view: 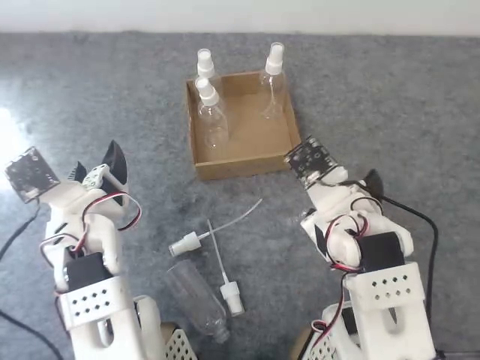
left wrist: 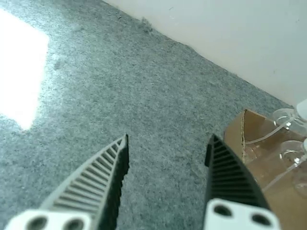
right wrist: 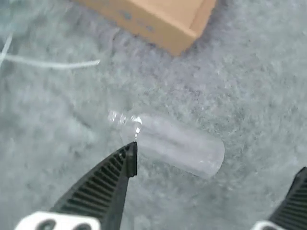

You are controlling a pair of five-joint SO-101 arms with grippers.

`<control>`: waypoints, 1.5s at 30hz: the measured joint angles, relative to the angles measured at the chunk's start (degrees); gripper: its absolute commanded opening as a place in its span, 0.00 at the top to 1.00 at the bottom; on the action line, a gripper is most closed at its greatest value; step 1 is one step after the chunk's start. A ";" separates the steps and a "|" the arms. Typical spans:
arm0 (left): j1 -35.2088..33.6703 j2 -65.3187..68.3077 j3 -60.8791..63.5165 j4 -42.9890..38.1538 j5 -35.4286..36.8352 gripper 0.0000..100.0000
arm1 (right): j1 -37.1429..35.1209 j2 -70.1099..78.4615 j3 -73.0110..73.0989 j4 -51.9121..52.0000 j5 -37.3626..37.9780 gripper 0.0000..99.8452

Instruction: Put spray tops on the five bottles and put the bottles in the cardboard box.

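Beneath right gripper (right wrist: 217,160) (fingers spread wide) | capless bottle (right wrist: 177,146) lies on carpet (right wrist: 249,86) | left gripper (left wrist: 169,140) spread too

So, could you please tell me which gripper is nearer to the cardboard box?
Right. The right gripper hangs open just off the cardboard box's near corner, over a bottle lying on its side. The left gripper, also open, is farther off to the box's side.
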 measured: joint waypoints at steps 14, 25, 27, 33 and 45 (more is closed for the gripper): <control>0.00 0.00 0.88 -0.35 0.00 0.75 | 0.00 13.89 -1.41 4.31 16.35 0.56; 0.00 0.00 0.88 -0.35 0.00 0.75 | -5.89 32.18 -6.95 4.48 26.55 0.56; 0.00 0.00 0.88 -0.35 0.00 0.75 | -6.68 33.58 -6.95 4.48 28.57 0.57; 0.00 0.00 0.88 -0.35 0.00 0.75 | -6.95 37.71 -6.95 2.90 34.02 0.57; 0.00 0.00 0.88 -0.53 0.00 0.75 | -7.03 46.59 -7.56 -1.67 35.78 0.78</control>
